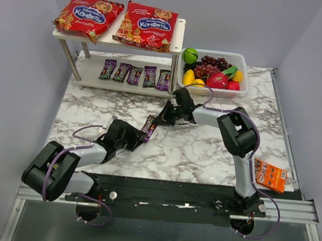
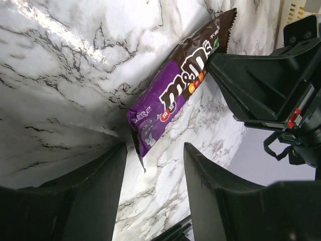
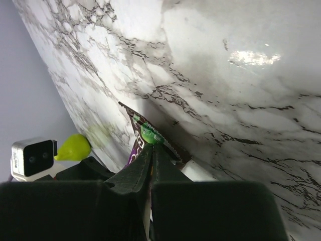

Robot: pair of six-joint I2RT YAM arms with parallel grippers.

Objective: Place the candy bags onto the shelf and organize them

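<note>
Two red candy bags lie side by side on the top board of the white shelf. Several small purple packets line its lower board. One more purple packet is off the table between the arms. My right gripper is shut on its far end; in the right wrist view my gripper pinches the packet. My left gripper is open. In the left wrist view the packet hangs with its near end just above my open left gripper, not gripped.
A white basket of toy fruit stands right of the shelf. An orange packet lies at the table's front right edge. The marble table lies under both arms. Grey walls close in left, right and behind.
</note>
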